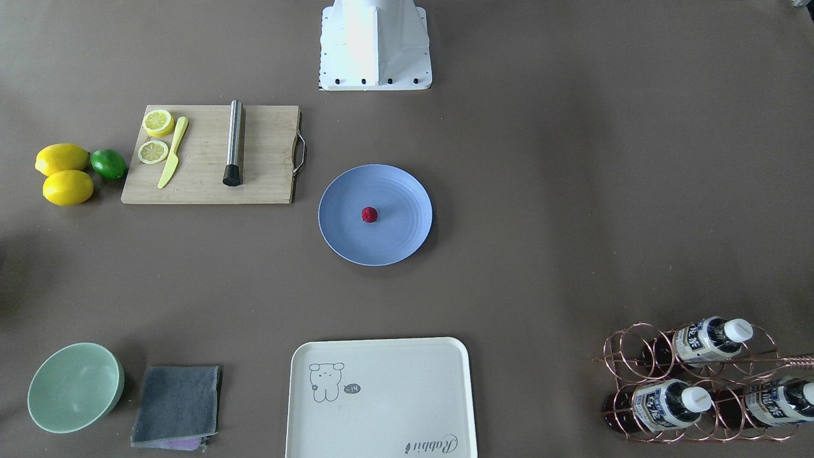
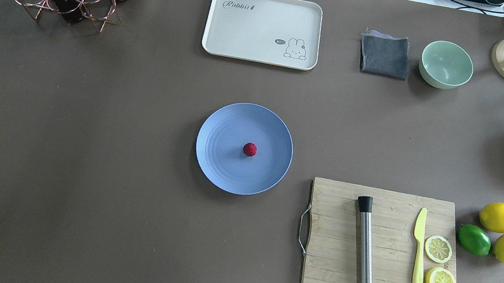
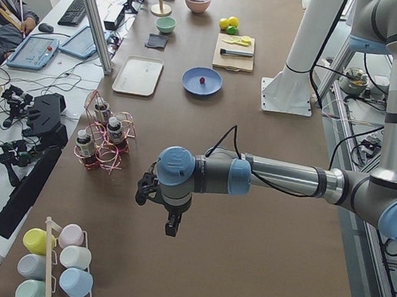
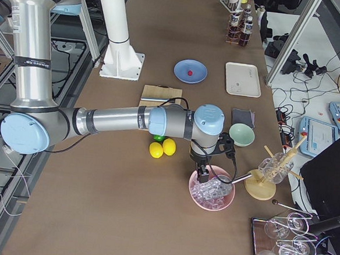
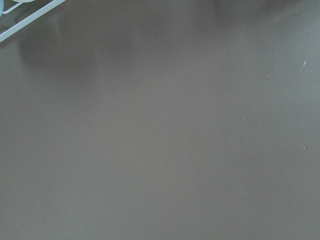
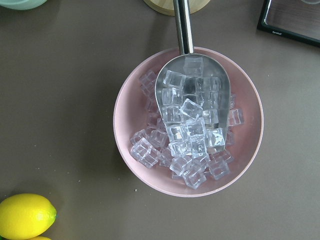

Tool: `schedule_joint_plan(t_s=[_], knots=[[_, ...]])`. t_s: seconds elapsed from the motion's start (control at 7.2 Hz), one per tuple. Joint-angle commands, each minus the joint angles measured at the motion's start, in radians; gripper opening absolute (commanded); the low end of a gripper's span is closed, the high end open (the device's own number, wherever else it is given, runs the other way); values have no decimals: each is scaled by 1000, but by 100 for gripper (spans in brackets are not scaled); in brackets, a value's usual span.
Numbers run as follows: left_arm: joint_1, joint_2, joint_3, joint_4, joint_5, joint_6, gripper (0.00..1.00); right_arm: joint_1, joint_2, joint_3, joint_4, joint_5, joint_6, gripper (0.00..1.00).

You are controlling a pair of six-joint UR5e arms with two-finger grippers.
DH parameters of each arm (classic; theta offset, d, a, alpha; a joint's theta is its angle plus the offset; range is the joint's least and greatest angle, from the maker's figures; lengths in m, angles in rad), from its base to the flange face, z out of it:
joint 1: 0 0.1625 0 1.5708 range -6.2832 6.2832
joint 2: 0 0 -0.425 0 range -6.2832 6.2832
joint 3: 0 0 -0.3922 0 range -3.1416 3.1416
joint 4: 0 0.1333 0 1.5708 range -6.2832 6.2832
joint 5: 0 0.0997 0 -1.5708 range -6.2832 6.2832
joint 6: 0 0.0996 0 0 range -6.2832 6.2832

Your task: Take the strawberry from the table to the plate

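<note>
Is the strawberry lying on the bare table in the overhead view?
No, the strawberry sits near the middle of the blue plate, not directly on the table.

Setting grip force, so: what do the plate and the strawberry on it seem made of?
Plate: probably matte plastic or a similar composite; even blue colour, faint moulded rings, no glaze shine. Strawberry: probably a fake, perhaps foam or yarn; uniform dark red, bumpy, no leaves. Too small to be sure.

Overhead and front-facing cameras look down from opposite sides, sharing the plate (image 2: 218, 156). Side cameras look along the tabletop (image 3: 263, 272) from either end. Wrist cameras face down, close: left over tabletop, right over a pink bowl (image 6: 131, 95).
</note>
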Motion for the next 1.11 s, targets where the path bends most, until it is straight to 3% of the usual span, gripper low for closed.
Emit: schedule_joint_plan(t_s=[0.0, 0.97], knots=[[-3, 21, -12, -7, 1, -5, 97, -1, 0, 2, -4, -2, 1, 100], [-1, 49, -7, -47, -1, -5, 97, -13, -6, 8, -6, -20, 1, 100]])
